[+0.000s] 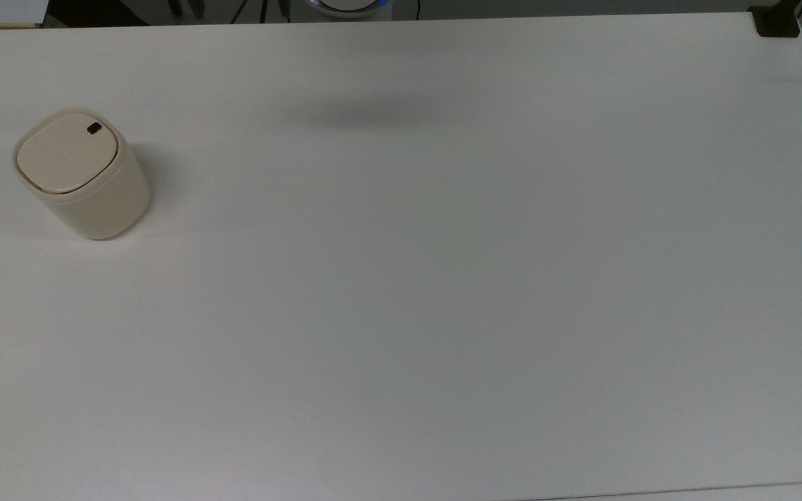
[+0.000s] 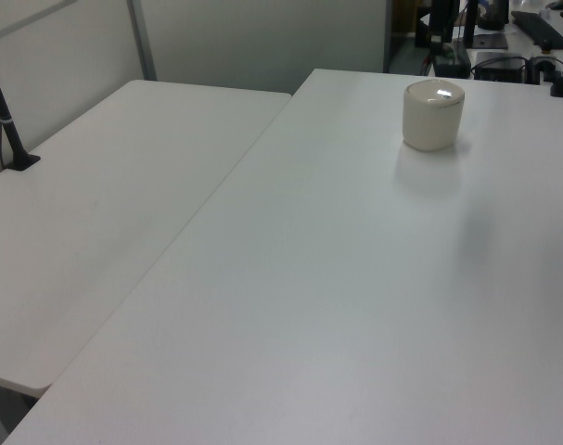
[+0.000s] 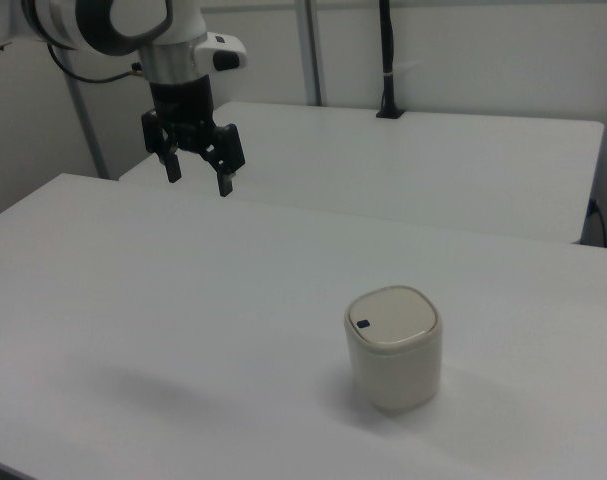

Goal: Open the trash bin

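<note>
while the lid is shut, progress: nothing of the opening is done; the trash bin point(image 3: 394, 345) stands closed on the table point(image 3: 183, 290) and nothing touches it.
left to do: judging from this, the whole job remains, namely reaching the bin, working the lid, and getting it up.
gripper: the gripper point(image 3: 196, 172) hangs high above the table at the right view's upper left, well apart from the bin, fingers pointing down with the jaws apart and nothing between them.
bin position: near the top view's left edge point(image 1: 81, 173), upright; in the left view it sits far back on the table point(image 2: 434, 114).
bin look: cream-beige, rounded-square body, flat lid flush with the top, a thin brownish line along the rim.
button: a small dark button point(image 1: 94, 128) sits near one corner of the lid; it probably releases the lid, though the mechanism cannot be made out.
</note>
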Robot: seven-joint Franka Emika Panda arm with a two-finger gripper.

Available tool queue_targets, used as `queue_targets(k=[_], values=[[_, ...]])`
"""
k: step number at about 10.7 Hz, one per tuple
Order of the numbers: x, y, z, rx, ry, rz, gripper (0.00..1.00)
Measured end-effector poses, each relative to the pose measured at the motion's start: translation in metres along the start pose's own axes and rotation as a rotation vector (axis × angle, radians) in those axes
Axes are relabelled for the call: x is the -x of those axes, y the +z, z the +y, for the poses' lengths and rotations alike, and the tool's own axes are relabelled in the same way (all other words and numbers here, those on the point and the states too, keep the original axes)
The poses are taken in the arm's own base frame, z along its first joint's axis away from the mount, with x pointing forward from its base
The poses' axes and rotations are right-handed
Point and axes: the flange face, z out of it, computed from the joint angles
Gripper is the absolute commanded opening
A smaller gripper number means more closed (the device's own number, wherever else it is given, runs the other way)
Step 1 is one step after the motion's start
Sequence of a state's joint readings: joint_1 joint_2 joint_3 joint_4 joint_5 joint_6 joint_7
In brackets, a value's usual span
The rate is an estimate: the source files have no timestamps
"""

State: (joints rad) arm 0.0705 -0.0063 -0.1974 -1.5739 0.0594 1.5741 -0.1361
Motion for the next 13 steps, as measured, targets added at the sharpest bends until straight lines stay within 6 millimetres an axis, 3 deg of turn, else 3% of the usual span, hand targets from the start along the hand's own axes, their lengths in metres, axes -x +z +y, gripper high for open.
queue_targets(k=[13], values=[[0.0010, -0.0047, 0.0087, 0.001, 0.017, 0.010, 1.00]])
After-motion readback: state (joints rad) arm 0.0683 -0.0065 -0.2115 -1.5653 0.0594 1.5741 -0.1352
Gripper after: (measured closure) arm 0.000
